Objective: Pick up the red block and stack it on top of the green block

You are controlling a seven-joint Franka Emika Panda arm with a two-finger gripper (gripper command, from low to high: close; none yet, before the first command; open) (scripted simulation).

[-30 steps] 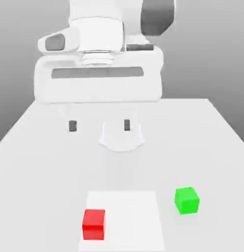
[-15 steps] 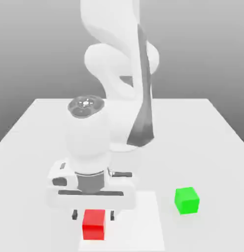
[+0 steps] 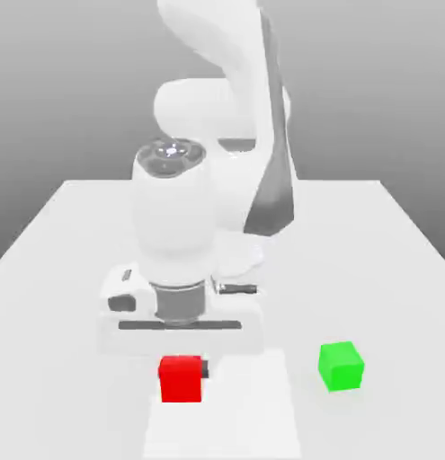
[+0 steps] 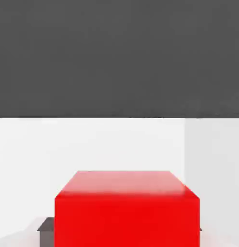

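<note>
Red block [image 3: 181,378] sat clamped in the gripper [image 3: 183,370], fingers shut on its sides, just above the pale square mat [image 3: 253,422]. Grab looked done; carry and stack left. Green block [image 3: 341,366] sat w/ nothing on it, off to the exterior view's right of the red one. Both were plain matte cubes, sharp-edged; table [image 3: 64,260] smooth white.

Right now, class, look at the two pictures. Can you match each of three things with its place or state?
Things:
1. red block
2. green block
3. gripper

Place or state:
A. alone on the table, to the exterior view's right
B. shut on a block
C. between the fingers, above the white square

Pairs: 1-C, 2-A, 3-B
</note>
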